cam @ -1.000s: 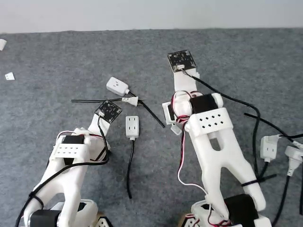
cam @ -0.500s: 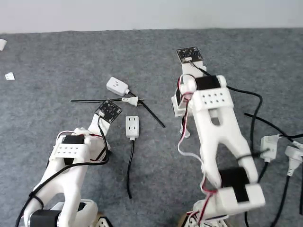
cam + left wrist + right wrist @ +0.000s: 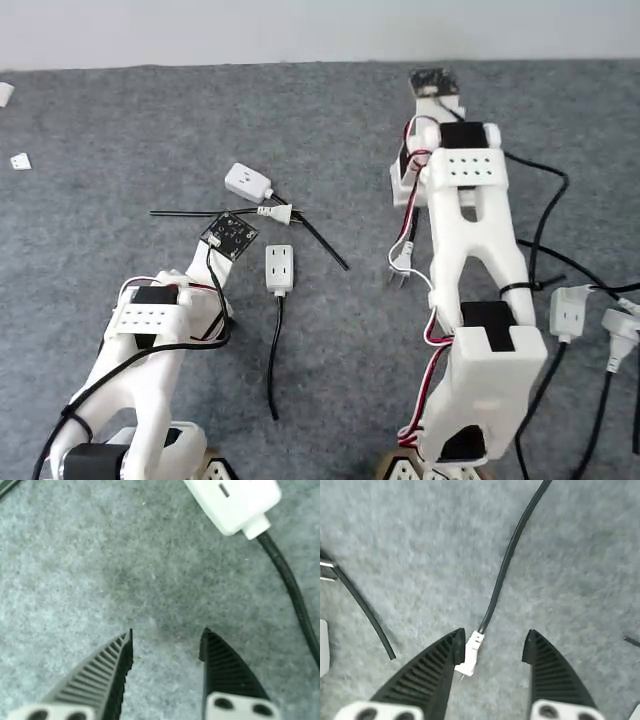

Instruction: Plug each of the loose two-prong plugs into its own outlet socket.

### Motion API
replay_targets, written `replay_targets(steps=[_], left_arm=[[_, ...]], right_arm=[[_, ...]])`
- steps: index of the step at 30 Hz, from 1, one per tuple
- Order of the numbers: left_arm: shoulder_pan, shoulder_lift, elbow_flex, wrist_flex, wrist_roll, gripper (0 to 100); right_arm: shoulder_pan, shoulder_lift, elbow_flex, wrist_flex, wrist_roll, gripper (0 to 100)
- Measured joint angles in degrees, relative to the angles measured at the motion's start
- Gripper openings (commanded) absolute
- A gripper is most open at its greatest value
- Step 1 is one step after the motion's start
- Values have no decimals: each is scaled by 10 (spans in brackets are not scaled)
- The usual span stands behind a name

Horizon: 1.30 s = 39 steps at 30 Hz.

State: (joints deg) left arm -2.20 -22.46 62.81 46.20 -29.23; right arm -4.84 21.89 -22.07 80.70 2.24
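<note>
Plug (image 3: 468,656) found lying on the grey worktop (image 3: 120,130) between the parted fingers of the right claw (image 3: 496,635), off-centre and just beside one finger. Its black cord (image 3: 507,565) runs away from the claw. The right claw is open and holds nothing. The left claw (image 3: 167,637) is likewise open and empty, hanging over bare worktop near an outlet socket (image 3: 235,502) whose cable (image 3: 292,595) trails off beside it. In the high view a second plug (image 3: 278,213) lies unplugged just beyond that socket. Assessment: the step in hand appears to be the right claw's grasp of the plug. Recommended practice is to shift the claw sideways until the plug sits midway, then close on the moulded body, not the cord, leaving the prongs clear. Prong direction is too small to tell and should be confirmed before lifting. Risk noted: closing off-centre may nudge the plug aside, and cord drag may twist it.
</note>
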Motion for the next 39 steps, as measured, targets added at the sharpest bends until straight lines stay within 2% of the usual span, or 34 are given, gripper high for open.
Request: replay_targets(steps=[4, 7, 10, 13, 23, 28, 39], left_arm=[[0, 0, 0, 0, 0, 209], [0, 0, 0, 0, 0, 209], [0, 0, 0, 0, 0, 209], [0, 0, 0, 0, -11, 209], [0, 0, 0, 0, -17, 209], [0, 0, 0, 0, -17, 209], [0, 0, 0, 0, -17, 209]], right_arm=[[-1, 0, -15, 24, -24, 167], [-1, 5, -15, 48, -76, 53], [4, 7, 6, 55, -152, 50], [7, 7, 40, 47, -186, 50], [2, 7, 146, -29, -192, 58], [3, 7, 156, -47, -192, 123], [-9, 7, 189, -108, -189, 101]])
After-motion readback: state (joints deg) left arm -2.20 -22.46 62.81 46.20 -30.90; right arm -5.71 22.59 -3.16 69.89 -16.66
